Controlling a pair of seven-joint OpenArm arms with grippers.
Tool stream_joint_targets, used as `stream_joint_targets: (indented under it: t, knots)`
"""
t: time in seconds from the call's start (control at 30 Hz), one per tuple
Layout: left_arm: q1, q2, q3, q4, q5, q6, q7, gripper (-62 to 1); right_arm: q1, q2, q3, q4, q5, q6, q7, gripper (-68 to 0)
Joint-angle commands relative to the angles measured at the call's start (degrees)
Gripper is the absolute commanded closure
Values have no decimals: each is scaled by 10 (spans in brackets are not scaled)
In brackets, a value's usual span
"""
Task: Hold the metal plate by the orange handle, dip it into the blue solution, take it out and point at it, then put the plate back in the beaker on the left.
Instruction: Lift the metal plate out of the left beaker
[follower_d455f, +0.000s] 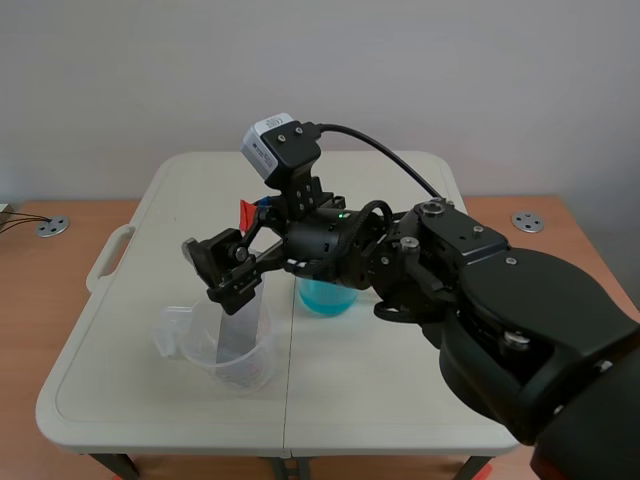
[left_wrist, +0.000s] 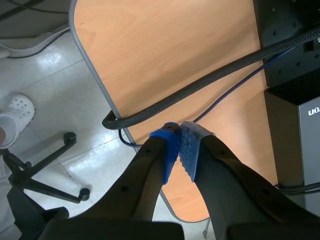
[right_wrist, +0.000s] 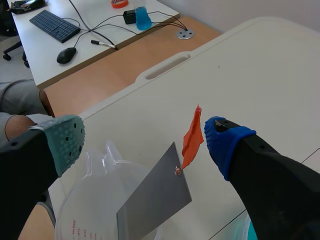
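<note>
Scene and wrist views, one moment. The white folding counter (follower_d455f: 400, 390) carries two vessels. The right arm (follower_d455f: 520, 320) enters from the right side and extends past the counter's middle seam, so that its claw (right_wrist: 142, 136) hangs above the vessel on the left.

(a) Clear beaker (follower_d455f: 225, 360), with a pouring lip and printed scale marks, stands near the counter's front left.

(b) Small beaker of blue solution (follower_d455f: 325, 297) stands just right of the seam, partly hidden behind the right arm.

(c) Metal plate (right_wrist: 155, 197), flat and grey, stands tilted inside the clear beaker, its upper corner rising above the rim.

(d) Orange handle (right_wrist: 192, 132), a thin strip fixed to that upper corner, points upward.

The right claw is spread wide. Its grey-green pad (right_wrist: 65, 142) sits to one side of the clear beaker, well apart from the plate. Its blue pad (right_wrist: 225, 142) lies just beside the orange handle. Neither pad presses on plate or handle.

The left claw (left_wrist: 181, 150) is closed on nothing, its blue pads meeting. It hangs off the counter, over the edge of a wooden top (left_wrist: 165, 45) crossed by a black braided cable (left_wrist: 200, 85).
</note>
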Motion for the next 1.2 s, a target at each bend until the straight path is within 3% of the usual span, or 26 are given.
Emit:
stream_joint_targets:
  t: [0.0, 0.2, 0.7, 0.9, 1.17]
  knots:
    - [6, 1, -1, 4, -3, -2, -3, -27, 9, -2, 4, 5, 8, 0, 9, -461]
    - [6, 1, 1, 4, -3, -2, -3, -27, 8, -2, 4, 5, 8, 0, 9, -388]
    - [6, 1, 1, 4, -4, -2, -3, -27, 8, -2, -2, 5, 8, 4, 18, -132]
    - [6, 1, 1, 4, -4, -2, -3, -27, 8, -2, -19, 5, 7, 42, 18, -10]
    - [6, 1, 1, 4, -4, -2, -3, -27, 8, -2, -28, 8, 7, 100, 18, -13]
